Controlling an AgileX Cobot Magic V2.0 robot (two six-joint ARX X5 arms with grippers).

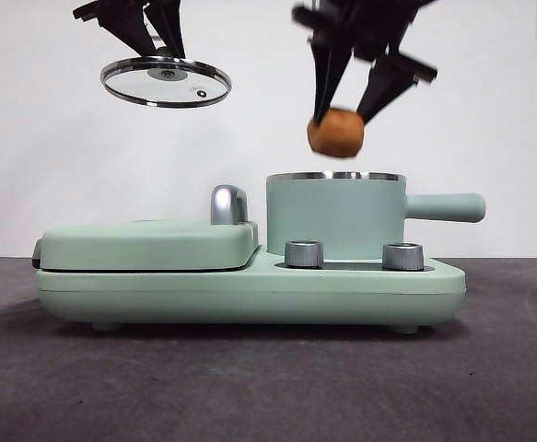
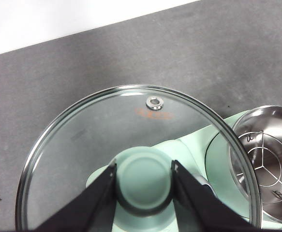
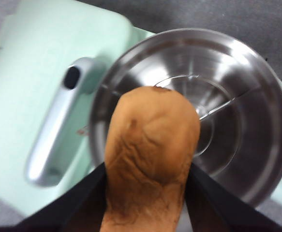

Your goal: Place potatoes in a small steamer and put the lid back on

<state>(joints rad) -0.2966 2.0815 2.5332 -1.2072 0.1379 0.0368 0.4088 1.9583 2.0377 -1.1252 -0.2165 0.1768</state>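
Below the right claw gripping the potato: open steamer, unobstructed; left claw clamps lid knob above griddle cover.

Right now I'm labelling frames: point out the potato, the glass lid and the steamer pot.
potato [image 1: 335, 133], front view, middle of its skin.
glass lid [image 2: 82, 140], left wrist view, clear glass beside the knob.
steamer pot [image 1: 332, 216], front view, mint-green side wall.

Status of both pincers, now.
Left pincer: shut on the lid by its knob.
Right pincer: shut on the potato.
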